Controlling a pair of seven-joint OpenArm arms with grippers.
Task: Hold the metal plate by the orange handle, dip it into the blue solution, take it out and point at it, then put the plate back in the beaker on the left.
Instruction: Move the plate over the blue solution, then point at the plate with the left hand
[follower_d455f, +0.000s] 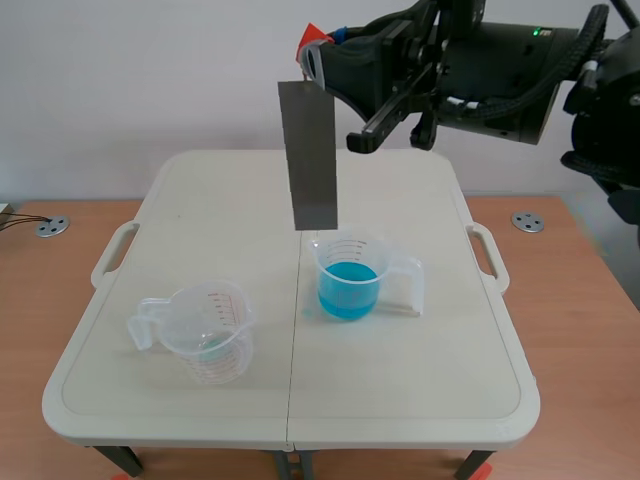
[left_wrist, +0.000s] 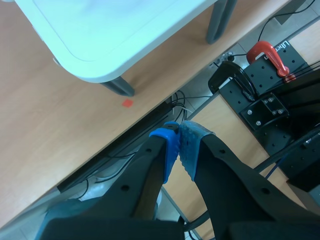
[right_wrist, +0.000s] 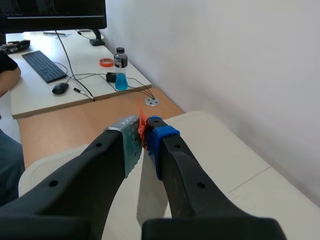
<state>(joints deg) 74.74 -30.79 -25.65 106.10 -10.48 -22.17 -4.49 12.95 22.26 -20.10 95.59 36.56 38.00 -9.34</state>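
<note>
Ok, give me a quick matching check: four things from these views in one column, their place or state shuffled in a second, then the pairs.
1. metal plate
2. left beaker
3. right beaker
4. left tool

A. holds blue solution
B. shut on nothing, off the table
C. hangs upright, orange handle clamped in the right tool
D. clear, no blue solution inside

Pairs: 1-C, 2-D, 3-A, 4-B

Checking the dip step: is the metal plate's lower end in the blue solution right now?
No, the metal plate hangs from the right gripper with its lower edge above the blue solution in the right beaker.
</note>
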